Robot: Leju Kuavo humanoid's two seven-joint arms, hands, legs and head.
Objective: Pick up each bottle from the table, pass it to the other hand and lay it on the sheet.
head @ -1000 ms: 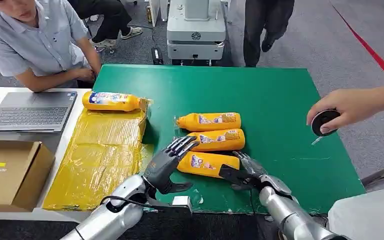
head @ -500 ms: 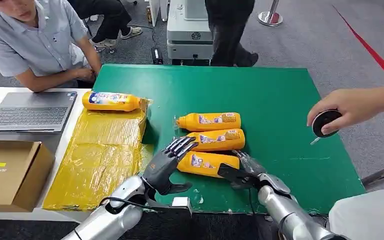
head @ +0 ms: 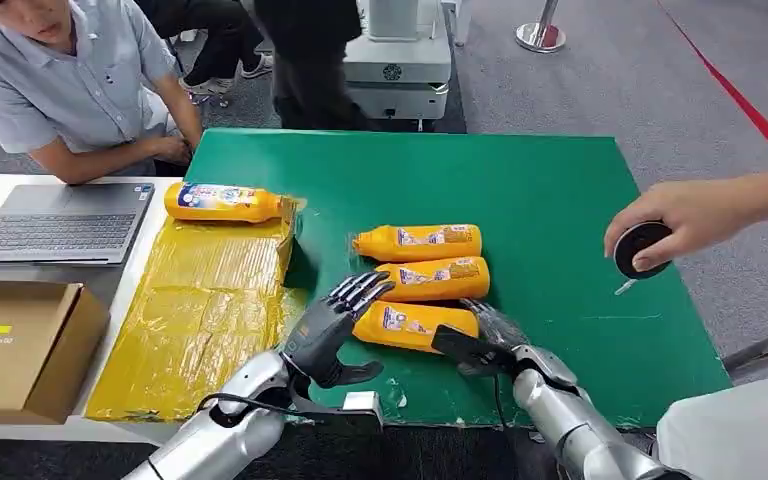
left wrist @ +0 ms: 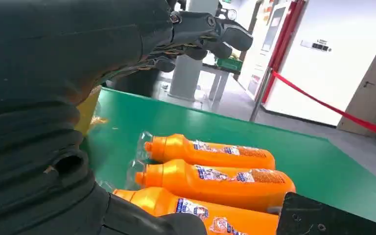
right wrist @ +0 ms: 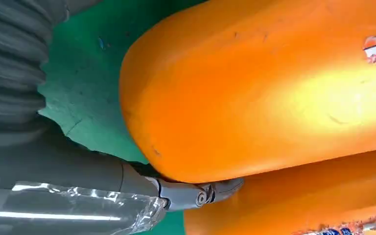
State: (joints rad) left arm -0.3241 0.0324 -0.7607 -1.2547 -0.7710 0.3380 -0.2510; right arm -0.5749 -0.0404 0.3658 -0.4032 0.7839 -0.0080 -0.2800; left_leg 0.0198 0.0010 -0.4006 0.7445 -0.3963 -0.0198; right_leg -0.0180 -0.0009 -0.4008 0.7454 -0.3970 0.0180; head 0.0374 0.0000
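Box [head: 20, 340] and laptop [head: 60, 222] sat at far left of desk [head: 580, 200]. Yellow sheet [head: 195, 310] lay w/ one bottle [head: 222, 202] across its far end. L hand [head: 332, 325] hovered w/ fingers spread, holding nothing, beside cap end of nearest bottle [head: 415, 326]. Two more bottles [head: 418, 242] [head: 433, 279] lay parallel behind it. R hand [head: 488, 342] was at nearest bottle's base, a finger between it and middle bottle; whether it gripped, can't tell. Person's hand [head: 690, 215] held black disc [head: 640, 248] at right.
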